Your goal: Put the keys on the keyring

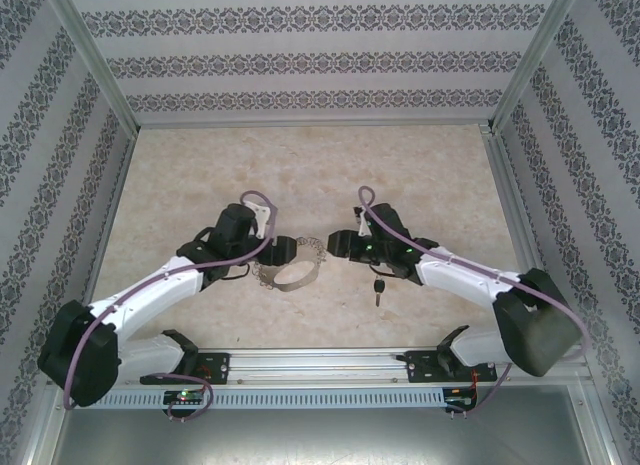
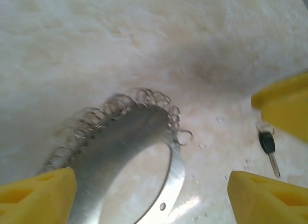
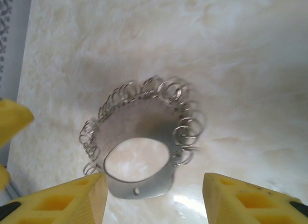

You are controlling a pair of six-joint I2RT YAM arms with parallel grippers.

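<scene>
keyring [image 3: 139, 120] on table [image 1: 200, 185] between left gripper [image 1: 283, 251] and right gripper [image 1: 334, 247], both spread apart, gripping nothing; key [image 1: 378, 287] near right gripper; room behind up to patterned walls [image 1: 300, 65].

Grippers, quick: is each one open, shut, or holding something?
Left gripper: open, in the air above the keyring, not clamped.
Right gripper: open, in the air beside the same keyring, not clamped.
</scene>
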